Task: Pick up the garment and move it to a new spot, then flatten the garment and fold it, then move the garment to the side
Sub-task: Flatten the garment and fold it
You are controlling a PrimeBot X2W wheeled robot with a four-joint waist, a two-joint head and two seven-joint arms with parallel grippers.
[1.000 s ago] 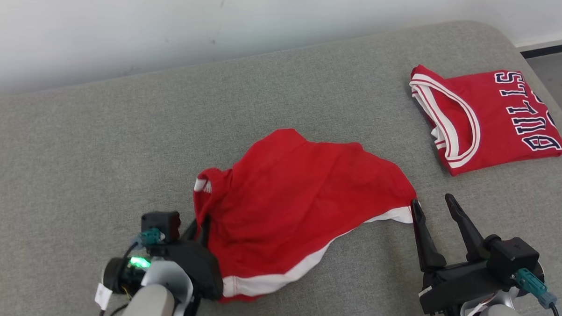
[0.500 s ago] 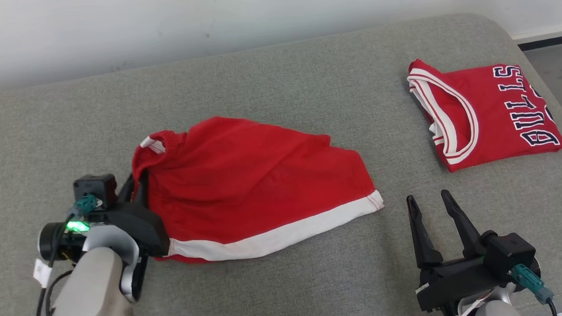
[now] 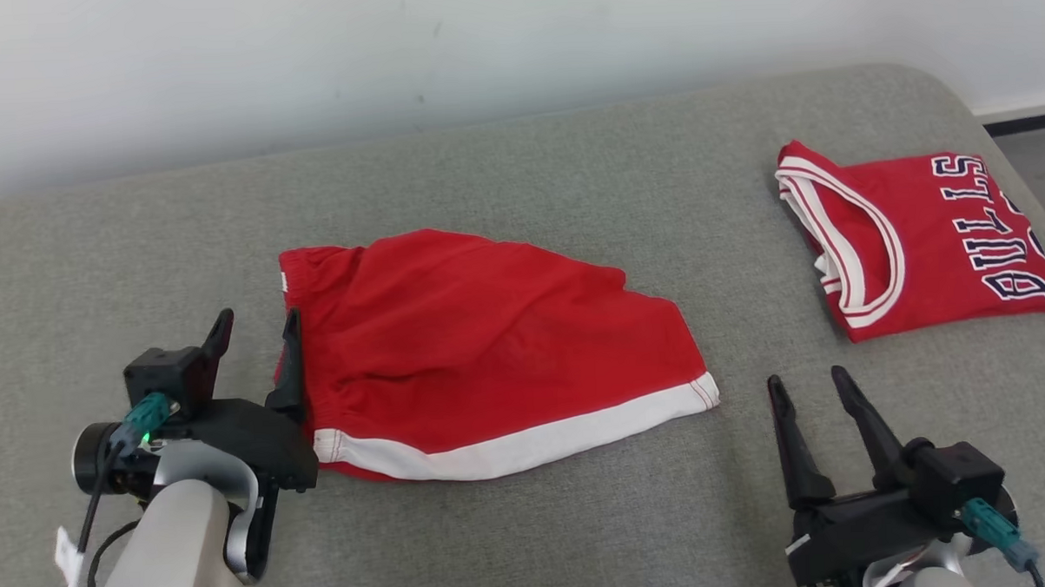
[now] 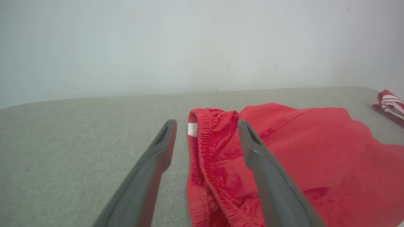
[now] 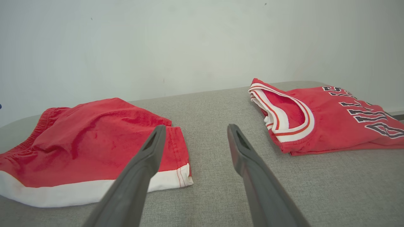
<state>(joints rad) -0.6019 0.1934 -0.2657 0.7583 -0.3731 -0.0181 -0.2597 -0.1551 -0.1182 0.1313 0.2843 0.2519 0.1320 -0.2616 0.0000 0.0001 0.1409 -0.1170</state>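
Left gripper (image 3: 259,318) is at the near left with its two dark fingers spread wide and nothing clamped. We see the waistband of the red shorts (image 3: 490,347) lying in the gap, and the finger nearer the cloth sits over that edge. Over on the near right, the right gripper (image 3: 806,377) also has its fingers apart and empty, just to the right of the shorts' white hem corner and clear of it. A little farther out, we've got the shorts spread on the grey cushion (image 3: 570,170), left of centre, with the waistband to the left and the white hem band along the near side. Farther right lies a folded red BULLS jersey (image 3: 929,244), well apart from the shorts. Beyond it all is the pale wall (image 3: 392,46).
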